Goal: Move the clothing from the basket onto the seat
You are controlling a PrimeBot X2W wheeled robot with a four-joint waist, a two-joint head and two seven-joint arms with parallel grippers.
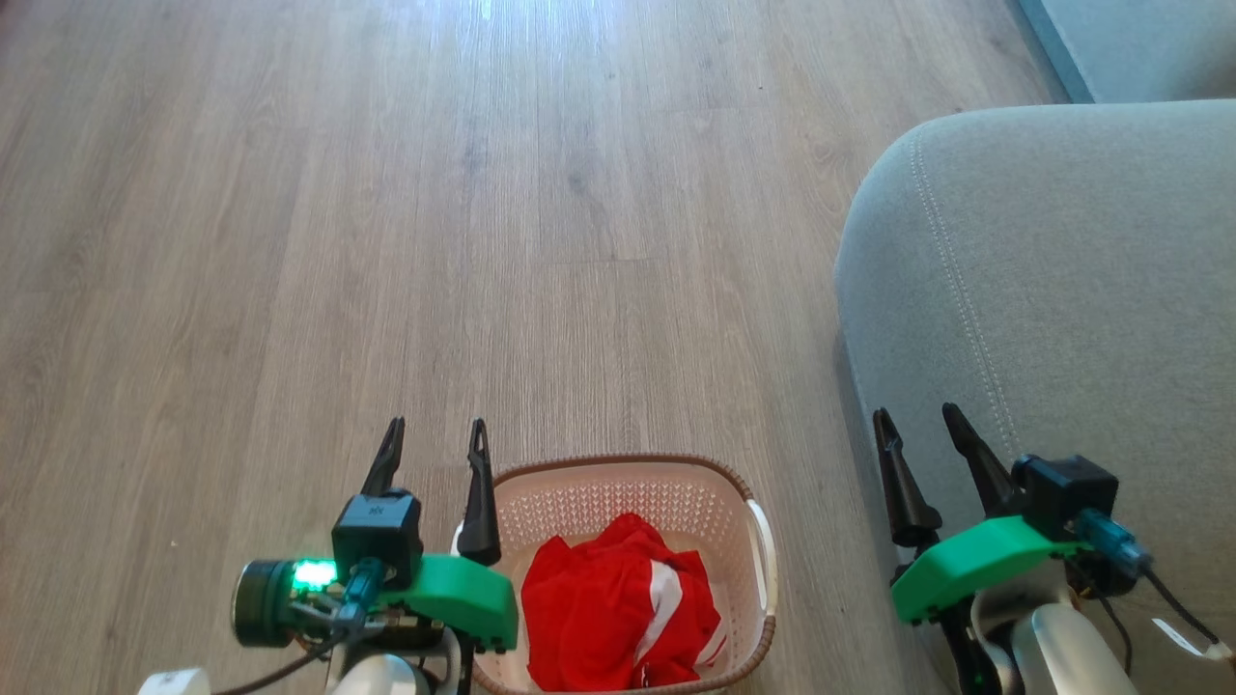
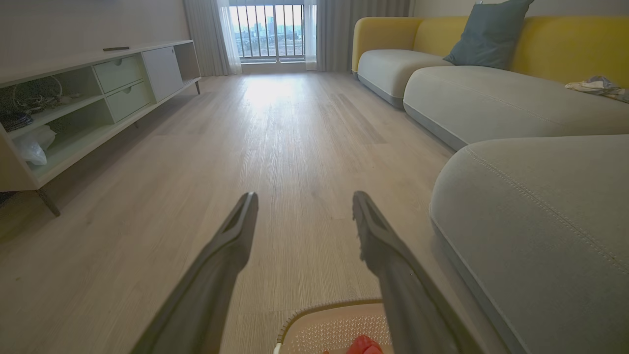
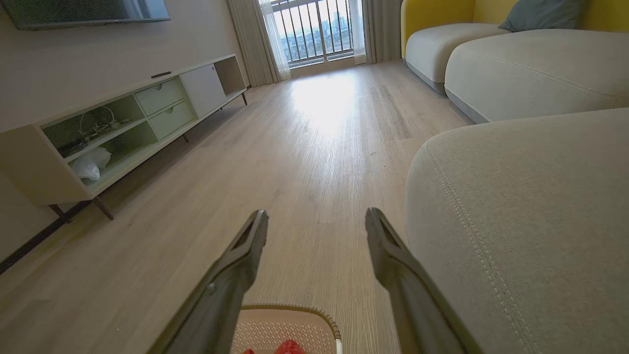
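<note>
Head view has the left gripper (image 1: 436, 425) with its two long dark fingers spread well apart, released, gripping and touching nothing; the right gripper (image 1: 915, 413) stands equally wide and empty; between the two, just right of the left jaws, sits the basket (image 1: 618, 461), cream perforated plastic, rounded, with a brown woven-look rim; inside it lies the clothing (image 1: 608, 608), crumpled bright red soft fabric with a white band; the seat (image 1: 1062, 290), grey upholstery, round-cornered with light stitching, lies right of the right jaws; pale wood-grain floor (image 1: 386, 241) stretches ahead of both.
</note>
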